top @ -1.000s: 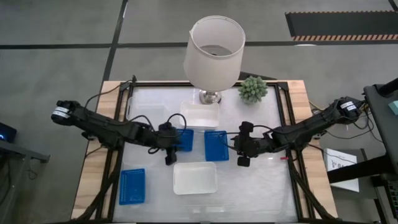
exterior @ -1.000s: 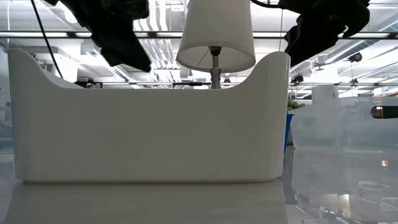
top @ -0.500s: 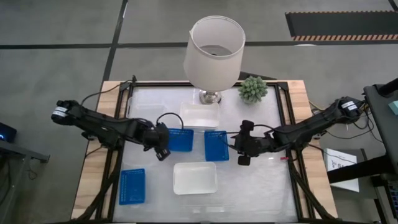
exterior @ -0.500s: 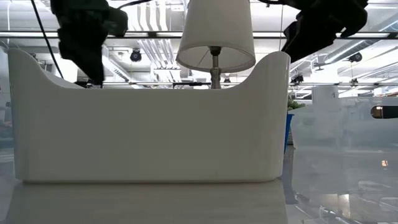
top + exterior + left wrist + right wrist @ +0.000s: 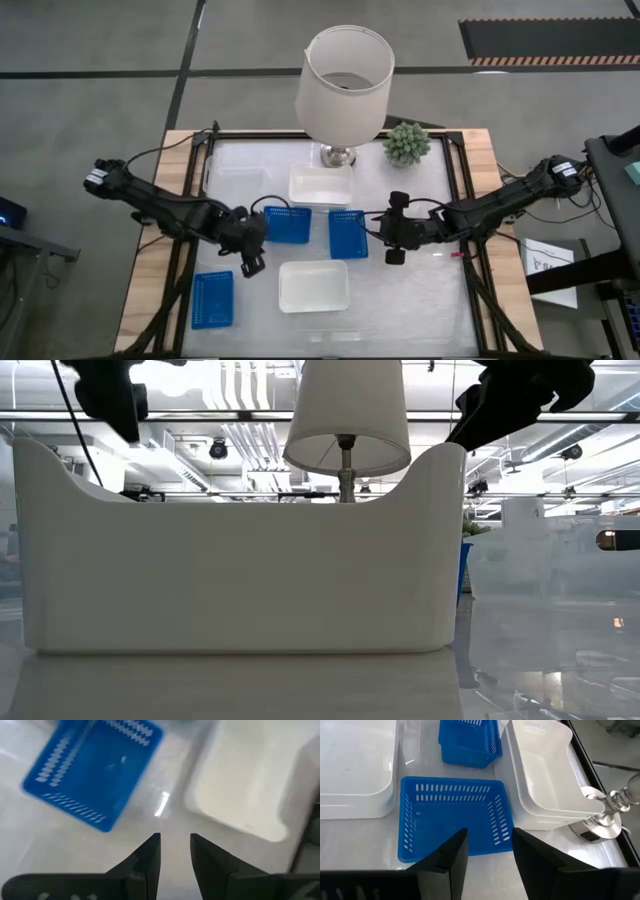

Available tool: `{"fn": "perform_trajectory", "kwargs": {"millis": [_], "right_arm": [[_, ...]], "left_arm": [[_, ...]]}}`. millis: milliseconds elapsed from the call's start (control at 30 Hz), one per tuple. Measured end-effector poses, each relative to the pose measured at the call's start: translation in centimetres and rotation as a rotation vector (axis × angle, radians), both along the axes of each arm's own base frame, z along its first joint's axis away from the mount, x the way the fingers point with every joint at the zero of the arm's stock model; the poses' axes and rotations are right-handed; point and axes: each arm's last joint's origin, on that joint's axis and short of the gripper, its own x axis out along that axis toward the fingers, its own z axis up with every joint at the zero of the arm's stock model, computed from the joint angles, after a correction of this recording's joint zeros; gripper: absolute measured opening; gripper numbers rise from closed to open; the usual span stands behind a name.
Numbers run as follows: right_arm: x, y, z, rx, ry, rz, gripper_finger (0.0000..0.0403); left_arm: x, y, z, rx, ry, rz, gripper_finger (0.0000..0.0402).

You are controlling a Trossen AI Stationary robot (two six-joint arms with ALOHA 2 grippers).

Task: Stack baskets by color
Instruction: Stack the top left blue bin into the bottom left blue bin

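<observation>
Three blue baskets, shallow rectangular plastic with slotted, mesh-like walls and floors: one at the worktop's front left [image 5: 212, 299], two side by side mid-worktop, the left one [image 5: 288, 225] and the right one [image 5: 348, 233]. Neither is stacked on the other.

White baskets, smooth opaque plastic with rounded corners, slightly larger: one front centre [image 5: 314, 285], one nearer the back [image 5: 321, 184] just beside the lamp base. In the low view a white basket's wall [image 5: 240, 560] fills most of the frame, its rim dipping in a curve between raised ends.

Left claw [image 5: 250, 262] hangs over bare worktop between the front-left blue basket and the front white one; fingers [image 5: 150, 862] slightly parted, nothing between them. Right claw [image 5: 394, 250] sits just right of the right middle blue basket; fingers [image 5: 445, 857] apart, empty, beside that basket's near edge.

Worktop [image 5: 420, 300]: glossy pale sheet, reflective, on a light wood board with a dark frame. Lamp with white drum lampshade [image 5: 345, 80] and shiny metal base at the back; small green spiky plant [image 5: 407, 143] beside it. Floor grey tile with dark seams. Room behind shows ceiling strip lights and pipes.
</observation>
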Motion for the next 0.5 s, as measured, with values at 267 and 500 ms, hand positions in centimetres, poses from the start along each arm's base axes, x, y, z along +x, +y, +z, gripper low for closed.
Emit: {"fn": "perform_trajectory", "kwargs": {"millis": [267, 500], "right_arm": [[0.0, 0.0, 0.0, -0.015, 0.005, 0.013, 0.0146], [0.0, 0.0, 0.0, -0.030, 0.009, 0.027, 0.0146]], "left_arm": [[2.1, -2.4, -0.5, 0.057, 0.035, -0.128, 0.0088], [4.7, -3.0, -2.6, 0.313, 0.122, -0.364, 0.0088]]}}
